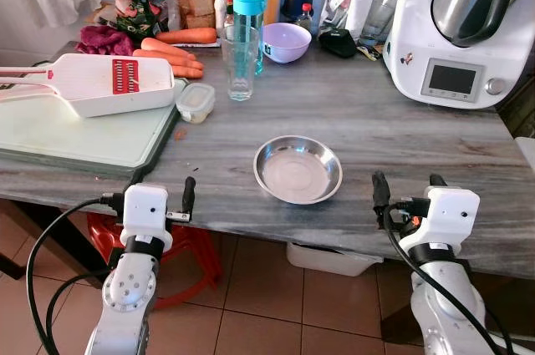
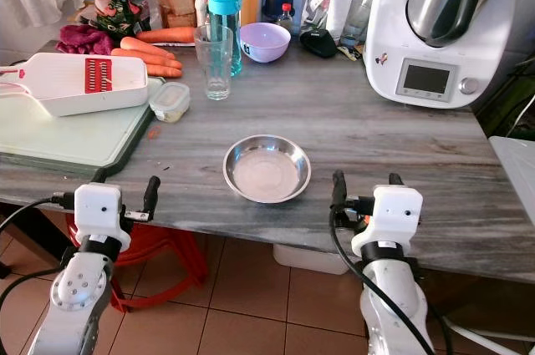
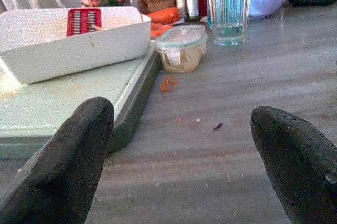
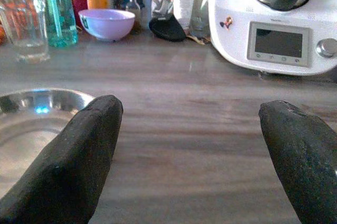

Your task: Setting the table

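Done: I see one steel plate [image 1: 298,169] set on the tabletop [image 1: 401,134].
Left: glass [image 1: 240,63] unplaced, I judge.
Claws: left claw [image 1: 159,196] and right claw [image 1: 408,190] released, empty.

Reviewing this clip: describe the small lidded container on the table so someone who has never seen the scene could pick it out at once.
Start at the pale green cutting board on the table's left side, which carries a white slicer. The small lidded container sits on the grey tabletop just off the board's right edge, in front of the empty drinking glass. It is low, clear plastic, with beige contents.
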`<state>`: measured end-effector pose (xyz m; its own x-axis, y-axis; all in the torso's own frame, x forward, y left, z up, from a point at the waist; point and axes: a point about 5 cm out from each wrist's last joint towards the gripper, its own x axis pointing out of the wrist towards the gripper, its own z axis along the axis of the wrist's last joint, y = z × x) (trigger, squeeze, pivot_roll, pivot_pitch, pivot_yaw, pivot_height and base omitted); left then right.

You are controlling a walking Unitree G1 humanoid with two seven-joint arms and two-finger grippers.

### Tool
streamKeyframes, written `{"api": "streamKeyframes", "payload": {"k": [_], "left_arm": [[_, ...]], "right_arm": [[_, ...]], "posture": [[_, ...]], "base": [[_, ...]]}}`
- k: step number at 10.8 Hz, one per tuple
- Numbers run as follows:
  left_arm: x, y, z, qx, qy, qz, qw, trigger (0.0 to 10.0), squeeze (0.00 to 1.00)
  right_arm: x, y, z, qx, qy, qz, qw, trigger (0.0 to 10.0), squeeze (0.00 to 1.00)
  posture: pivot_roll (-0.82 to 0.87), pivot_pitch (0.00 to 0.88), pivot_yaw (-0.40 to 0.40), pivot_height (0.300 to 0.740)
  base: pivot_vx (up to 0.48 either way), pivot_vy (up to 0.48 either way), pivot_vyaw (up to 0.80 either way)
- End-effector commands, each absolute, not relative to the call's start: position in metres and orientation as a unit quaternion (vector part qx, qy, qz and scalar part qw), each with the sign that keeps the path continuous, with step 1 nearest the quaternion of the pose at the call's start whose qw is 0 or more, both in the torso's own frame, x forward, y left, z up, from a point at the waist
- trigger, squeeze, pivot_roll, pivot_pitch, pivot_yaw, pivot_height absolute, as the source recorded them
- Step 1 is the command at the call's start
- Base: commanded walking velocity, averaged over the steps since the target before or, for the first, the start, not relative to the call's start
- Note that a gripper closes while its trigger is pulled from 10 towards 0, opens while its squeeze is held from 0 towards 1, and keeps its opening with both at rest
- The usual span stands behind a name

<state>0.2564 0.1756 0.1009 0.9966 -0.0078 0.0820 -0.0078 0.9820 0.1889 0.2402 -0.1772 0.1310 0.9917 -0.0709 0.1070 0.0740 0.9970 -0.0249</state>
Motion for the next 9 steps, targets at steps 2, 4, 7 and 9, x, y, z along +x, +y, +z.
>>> {"api": "streamKeyframes", "payload": {"k": [2, 4, 7, 9], "left_arm": [[0.251, 0.184, 0.092, 0.104, -0.028, 0.026, 0.994, 10.0, 0.0], [0.244, 0.187, 0.087, 0.11, -0.021, 0.03, 0.993, 10.0, 0.0], [0.24, 0.195, 0.082, 0.107, -0.005, 0.026, 0.994, 10.0, 0.0], [0.244, 0.19, 0.085, 0.11, -0.013, 0.018, 0.994, 10.0, 0.0]], "right_arm": [[0.231, -0.183, 0.124, -0.023, -0.038, -0.045, 0.998, 10.0, 0.0], [0.227, -0.19, 0.122, -0.024, -0.027, -0.048, 0.998, 10.0, 0.0], [0.23, -0.181, 0.123, -0.027, -0.04, -0.024, 0.999, 10.0, 0.0], [0.233, -0.18, 0.128, -0.024, -0.048, -0.025, 0.998, 10.0, 0.0]], "posture": [[0.06, 0.036, -0.049, 0.74], [0.06, 0.043, -0.052, 0.74], [0.07, 0.038, -0.046, 0.74], [0.06, 0.04, -0.047, 0.74]], "base": [[0.0, 0.0, 0.0], [0.0, 0.0, 0.0], [0.0, 0.0, 0.0], [0.0, 0.0, 0.0]]}}
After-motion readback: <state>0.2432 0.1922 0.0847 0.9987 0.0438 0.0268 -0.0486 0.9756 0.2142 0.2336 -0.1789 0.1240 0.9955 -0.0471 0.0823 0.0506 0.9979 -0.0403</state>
